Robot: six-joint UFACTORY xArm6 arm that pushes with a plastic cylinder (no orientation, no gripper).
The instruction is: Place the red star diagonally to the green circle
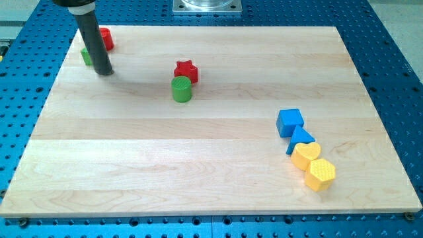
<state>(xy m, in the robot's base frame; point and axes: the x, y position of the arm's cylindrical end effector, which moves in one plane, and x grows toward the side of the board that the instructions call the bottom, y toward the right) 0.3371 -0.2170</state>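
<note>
The red star [186, 70] lies left of the board's middle, touching the upper right of the green circle [182, 89], which sits just below it. My tip [104, 72] rests on the board near the view's top left corner, well to the left of both blocks. The dark rod partly hides a red block [106, 38] and a green block [86, 57] at that corner; their shapes cannot be made out.
At the view's right, a blue cube [290, 122], a blue triangle [301, 139], a yellow heart [306, 156] and a yellow hexagon [320, 174] form a slanting line. The wooden board [211, 185] lies on a blue perforated table.
</note>
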